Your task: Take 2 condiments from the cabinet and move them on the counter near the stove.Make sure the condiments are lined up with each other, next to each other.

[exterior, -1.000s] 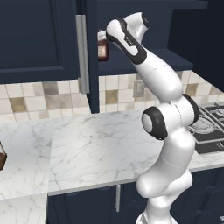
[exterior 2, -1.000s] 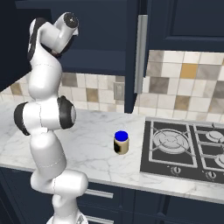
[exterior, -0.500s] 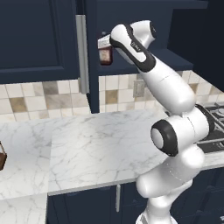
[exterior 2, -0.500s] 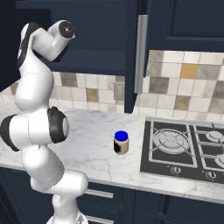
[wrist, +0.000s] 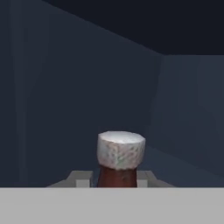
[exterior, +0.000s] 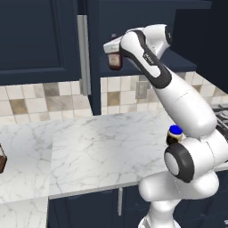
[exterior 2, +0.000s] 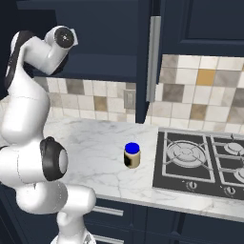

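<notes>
Up at 12 o'clock in the left base view, the gripper sits at the mouth of the cabinet, jaws nearly together and clamped on the bottle — dark reddish-brown body hanging just below the hand. Hand view: the bottle stands upright with a pale speckled cap, gripper at its neck, a grey finger pad on each side touching it, dark cabinet walls behind.

Count:
- condiments: 2 — bottle in the grip, jar on the counter
- cabinet doors with a long silver handle: 2
- stove: 1

Jar: cream body, blue lid, dark label, upright, just beside the stove's left edge at about 9 o'clock of it, not touching. In the left base view the jar peeks out behind the arm's lower link at 3 o'clock, partly hidden by it.

Around: marble counter across the middle, tiled backsplash behind, wall outlet at 12 o'clock of the jar. Dark brown object cut off at the left edge, 9 o'clock, well apart from everything. The open door's handle hangs at 9 o'clock of the gripper, near but apart. The arm's own upper link blocks the cabinet interior from the left base camera.
</notes>
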